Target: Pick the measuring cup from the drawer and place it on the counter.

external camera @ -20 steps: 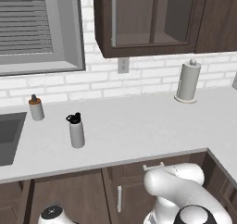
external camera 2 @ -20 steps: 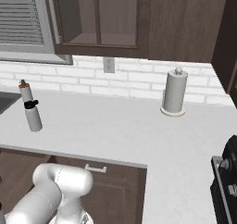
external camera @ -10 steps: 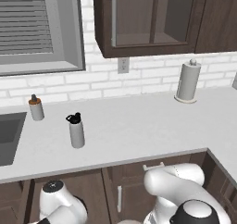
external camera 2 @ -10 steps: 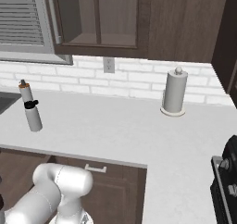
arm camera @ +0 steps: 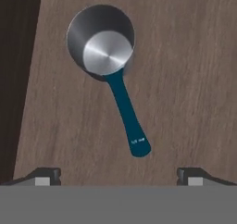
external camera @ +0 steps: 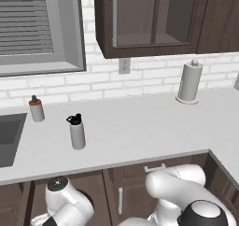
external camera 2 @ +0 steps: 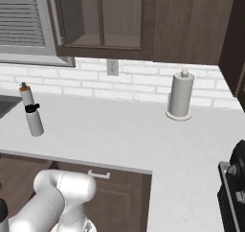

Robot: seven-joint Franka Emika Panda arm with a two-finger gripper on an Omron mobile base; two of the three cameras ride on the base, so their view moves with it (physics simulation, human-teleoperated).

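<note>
Two dark fingertips (arm camera: 46,174) stand spread wide at the near edge of the hand view, and the gripper (arm camera: 118,174) between them is released and holds nothing. Over the last second the white arm (external camera: 65,204) has crept higher below the counter edge in the left base view, while everything up on the counter has stayed put. So the base looks parked, and the hand seems to be lining up over the open drawer (arm camera: 185,79), not yet grasping.

The measuring cup (arm camera: 104,49) sits upright on the drawer's wooden floor, apart from both fingers. Its grey bowl lies beyond them, and its teal handle runs back toward the gap between them, stopping short of the tips. My guess is that the hand needs to drop and shift forward before closing.

Farther off, the counter (external camera: 135,127) stretches pale and smooth, ready to take the cup. A grey water bottle (external camera: 77,132) stands toward its left, with a small brown-capped bottle (external camera: 36,109) beyond it beside the sink (external camera: 7,136). At the far right stands a paper towel roll (external camera: 189,82) against the brick wall.
</note>
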